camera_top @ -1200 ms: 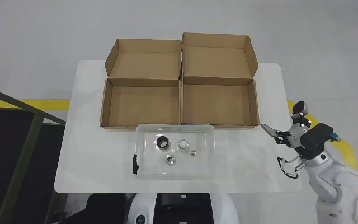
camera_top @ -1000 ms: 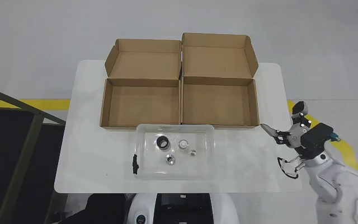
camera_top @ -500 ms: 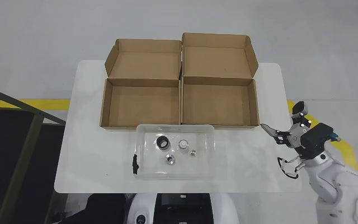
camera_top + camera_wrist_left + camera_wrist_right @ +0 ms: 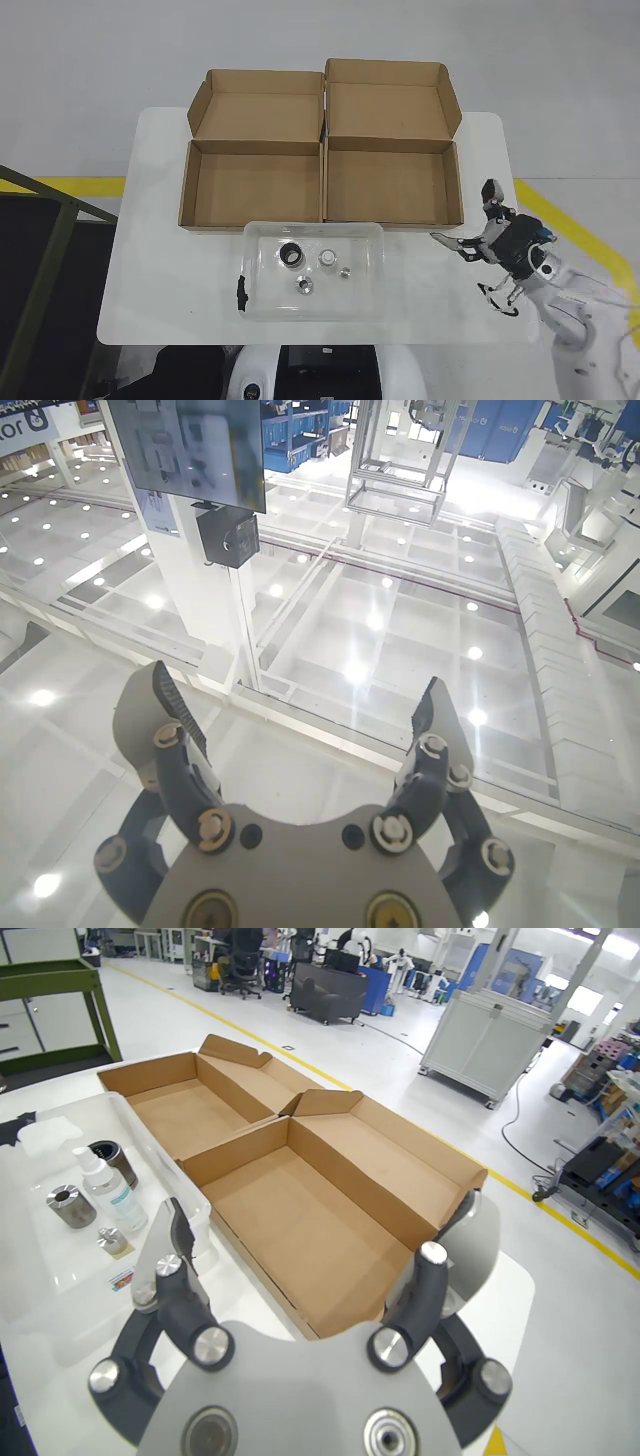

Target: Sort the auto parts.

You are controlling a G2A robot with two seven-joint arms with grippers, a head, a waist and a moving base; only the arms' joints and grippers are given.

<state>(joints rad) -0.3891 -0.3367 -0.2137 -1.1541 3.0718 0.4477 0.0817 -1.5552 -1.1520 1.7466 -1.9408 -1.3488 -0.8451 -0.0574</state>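
A clear plastic tray (image 4: 312, 229) at the table's front holds the parts: a black sleeve (image 4: 290, 254), a small spray bottle (image 4: 326, 258), a tiny metal piece (image 4: 345, 272) and a steel cylinder (image 4: 304, 287). My right gripper (image 4: 458, 263) hovers open over the table, right of the tray, with nothing between its fingers. Its wrist view shows the tray (image 4: 30, 1288), sleeve (image 4: 114, 1160), bottle (image 4: 114, 1195), cylinder (image 4: 70, 1205) and small piece (image 4: 112, 1240) off to one side of the open gripper (image 4: 322, 1205). My left gripper (image 4: 295, 675) is open, empty, and faces a ceiling.
Two open cardboard boxes stand side by side behind the tray, the left box (image 4: 252, 187) and the right box (image 4: 390, 185), both empty. A black clip (image 4: 241, 293) sits on the tray's left rim. Bare table lies left of the tray and around the right gripper.
The right arm has moved left from the table's right edge toward the tray, still open. The parts and boxes have not moved.
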